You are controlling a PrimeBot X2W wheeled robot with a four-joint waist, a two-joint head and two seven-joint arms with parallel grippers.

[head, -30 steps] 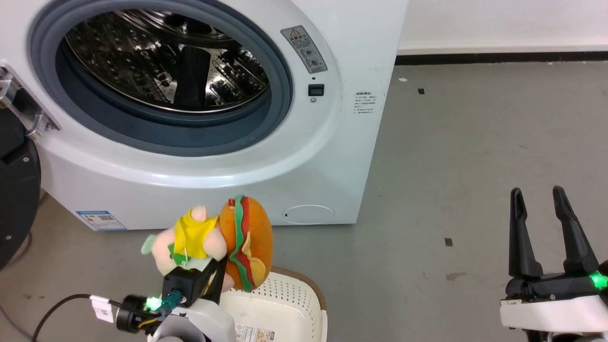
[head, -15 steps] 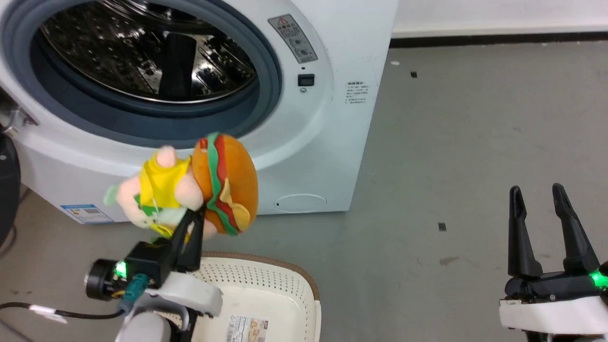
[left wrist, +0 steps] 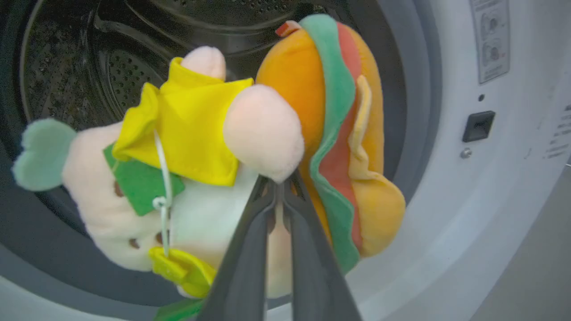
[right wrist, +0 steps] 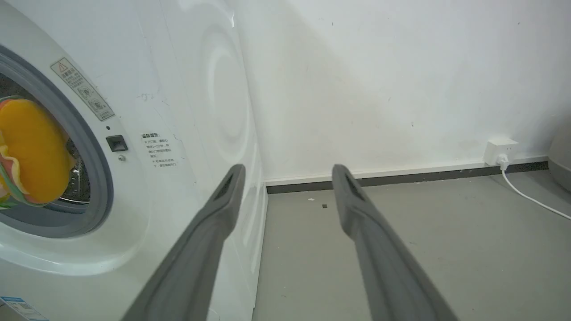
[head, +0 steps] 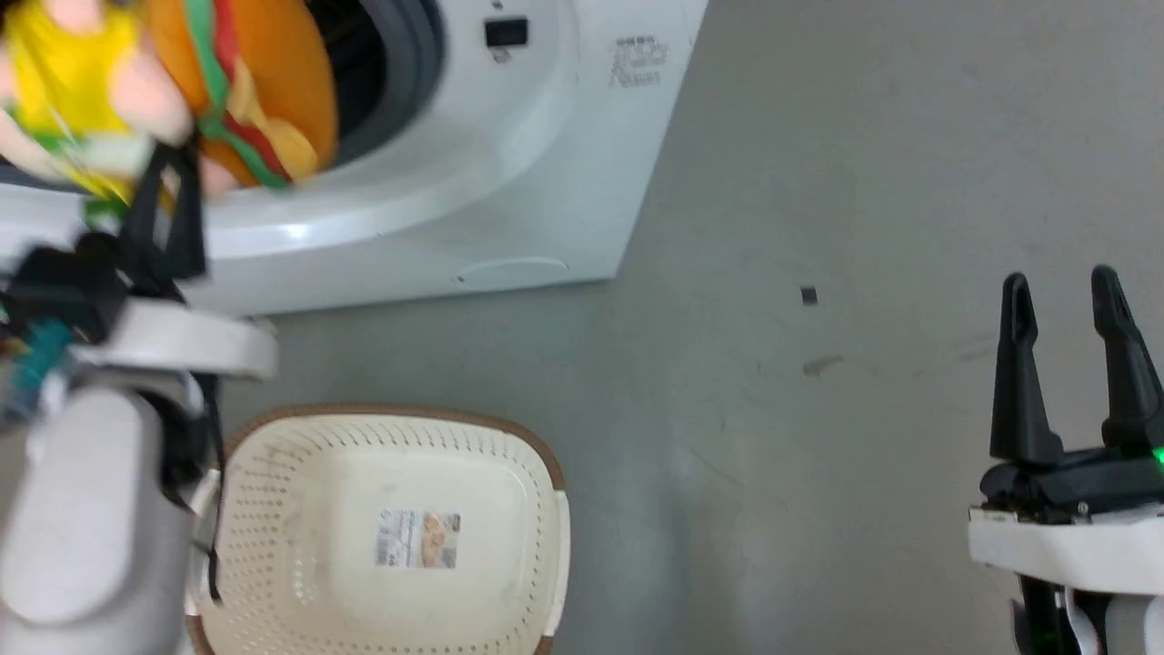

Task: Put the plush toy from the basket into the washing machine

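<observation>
Left claw [left wrist: 279, 196] clamped on the plush toy [left wrist: 214, 147], its two dark fingers pressed together, tips buried in the fabric between a pale pink limb and the orange burger. The toy hangs in the air at the mouth of the washing machine [head: 509, 173], in front of the grey rubber ring [left wrist: 419, 89] and the dark steel drum [left wrist: 80, 67]. Whether any of it has crossed the ring cannot be told. Its long axis runs sideways in the left wrist view, pink-and-yellow figure to the left, burger to the right. The burger stands on edge, its green, red and yellow layers running up and down. In the head view the toy is blurred and cut off by the top-left corner. Below it, the basket [head: 309, 455] sits on the grey floor [head: 818, 473], a paper label [head: 418, 537] on its bottom. At far right, the right claw [head: 1060, 282] hovers over the floor, fingers apart and empty.
</observation>
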